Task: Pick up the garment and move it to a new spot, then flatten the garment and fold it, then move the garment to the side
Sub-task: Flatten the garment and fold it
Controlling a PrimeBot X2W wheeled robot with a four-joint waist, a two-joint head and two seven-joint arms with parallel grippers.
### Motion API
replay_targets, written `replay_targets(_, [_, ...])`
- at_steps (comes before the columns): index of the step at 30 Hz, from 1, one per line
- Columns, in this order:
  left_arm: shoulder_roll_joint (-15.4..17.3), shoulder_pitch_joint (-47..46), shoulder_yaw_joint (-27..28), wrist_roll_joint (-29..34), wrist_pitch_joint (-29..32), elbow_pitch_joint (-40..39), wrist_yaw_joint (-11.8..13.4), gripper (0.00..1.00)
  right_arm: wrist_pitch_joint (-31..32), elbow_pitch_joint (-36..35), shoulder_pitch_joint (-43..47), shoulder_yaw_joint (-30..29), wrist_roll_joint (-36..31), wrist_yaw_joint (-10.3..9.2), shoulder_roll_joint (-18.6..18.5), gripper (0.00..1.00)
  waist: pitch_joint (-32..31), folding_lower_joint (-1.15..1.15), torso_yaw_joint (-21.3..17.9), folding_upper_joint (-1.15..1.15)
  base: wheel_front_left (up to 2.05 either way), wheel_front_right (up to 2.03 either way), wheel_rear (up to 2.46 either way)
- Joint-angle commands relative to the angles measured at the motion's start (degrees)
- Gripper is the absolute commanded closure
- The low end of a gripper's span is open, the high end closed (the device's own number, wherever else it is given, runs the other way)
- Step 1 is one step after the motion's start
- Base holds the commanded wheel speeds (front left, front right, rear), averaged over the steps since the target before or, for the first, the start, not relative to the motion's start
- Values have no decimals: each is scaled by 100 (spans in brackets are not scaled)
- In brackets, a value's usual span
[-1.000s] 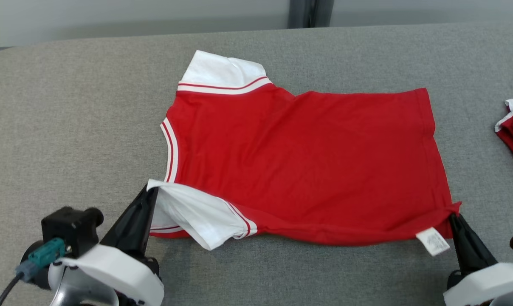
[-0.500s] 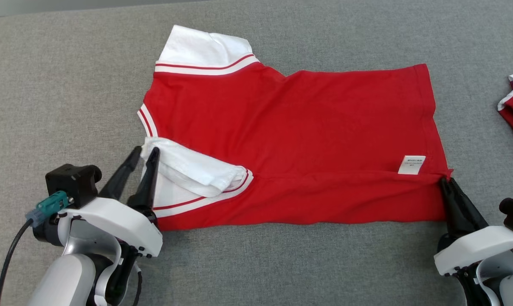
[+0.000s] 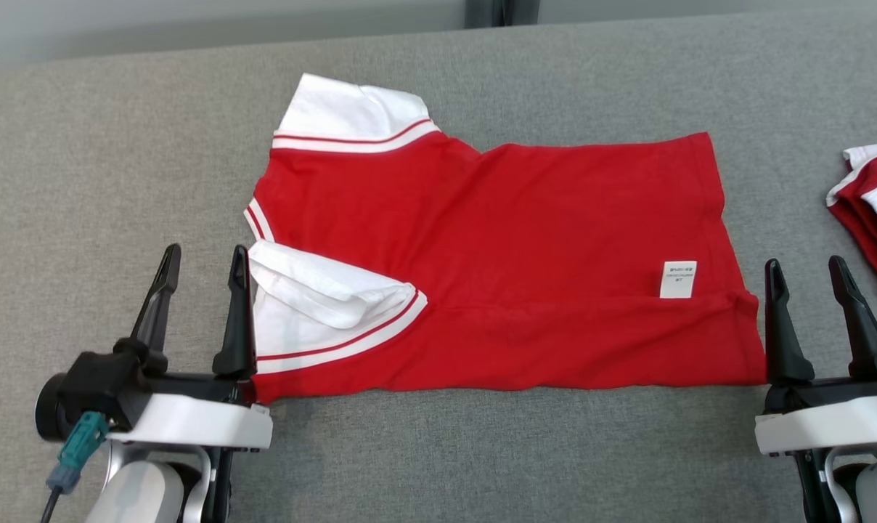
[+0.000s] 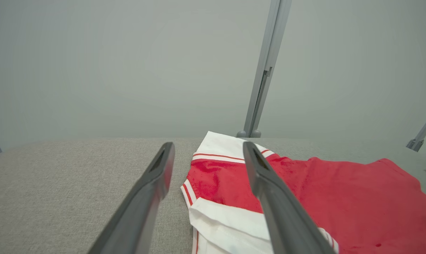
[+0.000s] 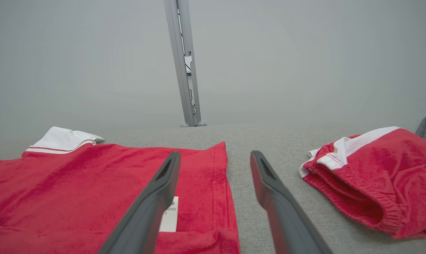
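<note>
Lower left, the left gripper (image 3: 205, 254) has its jaws spread wide, holding nothing, the inner finger just beside a white sleeve (image 3: 315, 298). Lower right, the right gripper (image 3: 804, 263) is equally spread beside the hem corner. Between them lies the red garment (image 3: 496, 240), mid-frame, near edge doubled over. Grey table (image 3: 83, 160) shows broadly at left. A second garment (image 3: 870, 196) sits at the right edge.
</note>
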Motion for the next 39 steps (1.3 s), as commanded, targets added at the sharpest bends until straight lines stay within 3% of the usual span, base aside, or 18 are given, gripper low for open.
replay_targets(1, [0, 93, 58, 102, -96, 74, 30, 0, -77, -48, 62, -18, -87, 1, 8, 0, -138, 0, -11, 0, 0, 0, 0])
replay_targets(13, [-78, 552, 207, 204, -195, 609, -67, 0, -140, 121, 362, 4, -116, 1, 30, 0, -400, 0, 8, 0, 0, 0, 0])
replay_targets(23, [-92, 357, 106, 153, -58, 863, -165, 0, -153, 241, 374, -25, -96, 1, 85, 0, -444, 0, 49, 0, 0, 0, 0])
replay_targets(39, [-328, 280, -267, -273, 1127, 1670, -289, 0, -50, 2236, -18, 169, 281, 1, 156, 0, -243, 0, -47, 0, 0, 0, 0])
